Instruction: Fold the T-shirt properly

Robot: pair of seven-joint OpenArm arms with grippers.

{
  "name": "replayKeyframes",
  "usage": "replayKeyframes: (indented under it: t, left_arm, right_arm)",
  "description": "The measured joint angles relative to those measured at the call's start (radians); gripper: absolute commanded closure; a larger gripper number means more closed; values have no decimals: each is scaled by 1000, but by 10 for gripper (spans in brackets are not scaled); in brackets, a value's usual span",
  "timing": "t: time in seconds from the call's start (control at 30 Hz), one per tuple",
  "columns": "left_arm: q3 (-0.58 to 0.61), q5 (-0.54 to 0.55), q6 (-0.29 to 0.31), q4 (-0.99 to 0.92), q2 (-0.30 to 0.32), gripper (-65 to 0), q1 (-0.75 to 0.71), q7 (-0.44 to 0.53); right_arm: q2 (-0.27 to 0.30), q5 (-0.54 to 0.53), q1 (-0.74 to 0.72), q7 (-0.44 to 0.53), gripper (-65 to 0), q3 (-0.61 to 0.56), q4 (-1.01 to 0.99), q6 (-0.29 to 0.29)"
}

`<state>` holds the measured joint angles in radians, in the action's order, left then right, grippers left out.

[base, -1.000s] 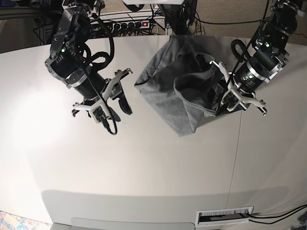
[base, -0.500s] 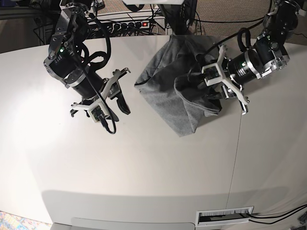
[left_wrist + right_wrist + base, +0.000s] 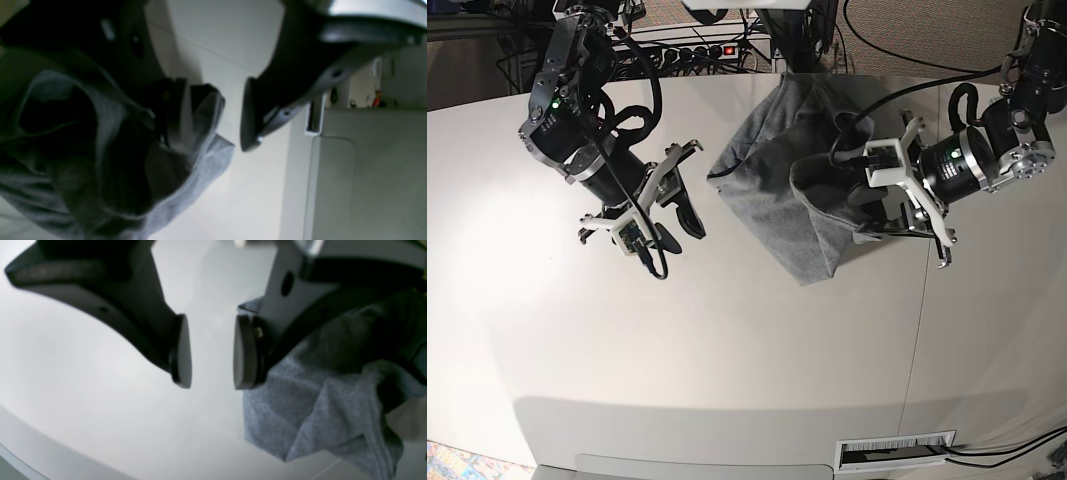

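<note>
The near half of the white bench [image 3: 727, 350] carries nothing but a seam line running toward its front edge. Farther back, the T-shirt [image 3: 787, 170] lies crumpled toward the far edge, right of centre in the base view. Its long axis runs diagonally: one pointed corner aims at the near edge, and the other end reaches the far edge.

The left pincer [image 3: 213, 116] sits at the shirt's raised, bunched side. Its jaws stand apart; one finger [image 3: 176, 113] is pressed into the grey cloth, the other is clear of it, and no fabric is clamped between them.

The right pincer [image 3: 210, 353] hovers above bare bench beside the shirt's other edge, nearer the base view's left, jaws apart and gripping nothing, with grey fabric just behind one finger [image 3: 245, 353].
</note>
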<state>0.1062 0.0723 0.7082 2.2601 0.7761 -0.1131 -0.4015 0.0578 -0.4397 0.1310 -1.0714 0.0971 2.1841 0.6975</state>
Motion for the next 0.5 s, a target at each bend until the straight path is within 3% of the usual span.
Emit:
replayKeyframes:
  t: [0.1,0.27,0.5]
  left_arm:
    - [54,-27,0,-27,0,-260,13,12]
    - [230,-237,4,-119,0,-260,69,61]
    - [365,-310,-101,-150,0,-260,190,63]
  right_arm:
    - [0,0,2,0,-211,0,0,0]
    - [0,-4,2,-1,-211,0,0,0]
    - [0,-3,2,-1,-211,0,0,0]
